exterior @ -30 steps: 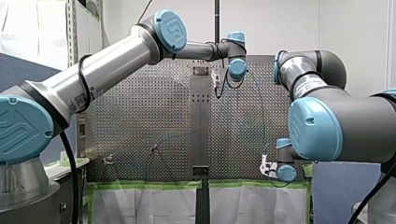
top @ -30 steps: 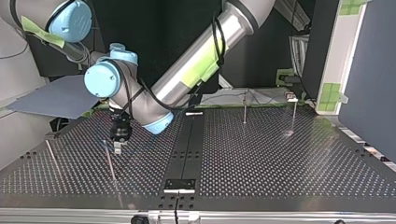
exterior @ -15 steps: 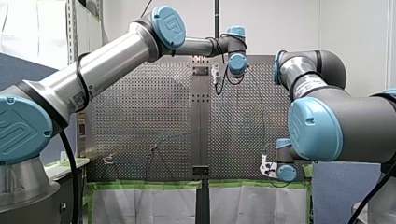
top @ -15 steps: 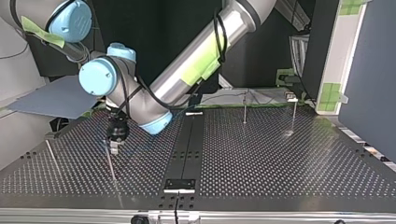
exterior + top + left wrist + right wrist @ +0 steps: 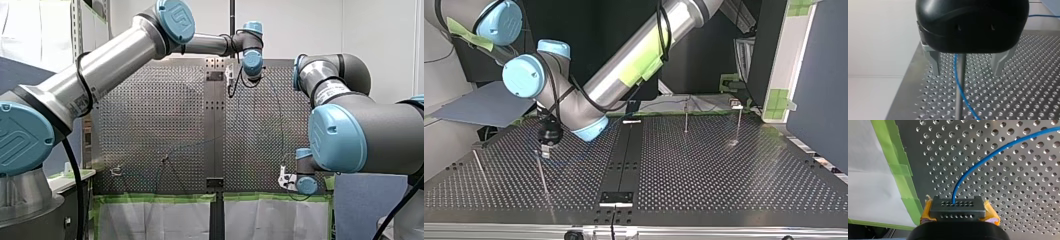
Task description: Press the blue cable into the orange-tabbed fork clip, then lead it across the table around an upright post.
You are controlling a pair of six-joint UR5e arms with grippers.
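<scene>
2 grippers are at work. My right gripper (image 5: 957, 210) pinches the blue cable (image 5: 978, 161) tight. My left gripper (image 5: 966, 72) hangs open around the post (image 5: 961, 65), with the cable right against it. The cable looks thin, light and bendy, so I would hold it close to the post.

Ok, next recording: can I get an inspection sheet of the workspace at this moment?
surface: perforated table with a black centre strip; green tape along one edge.
job's things: blue cable leads from the right pincer across the table; upright post with the cable running past it.
clutter: nothing seen.
grippers: left pincer open, astride the post; right pincer shut on the blue cable, yellow pads showing.
cables: besides the blue one, a black lead along my left arm.
surroundings: blue-grey panel at the top view's right.
</scene>
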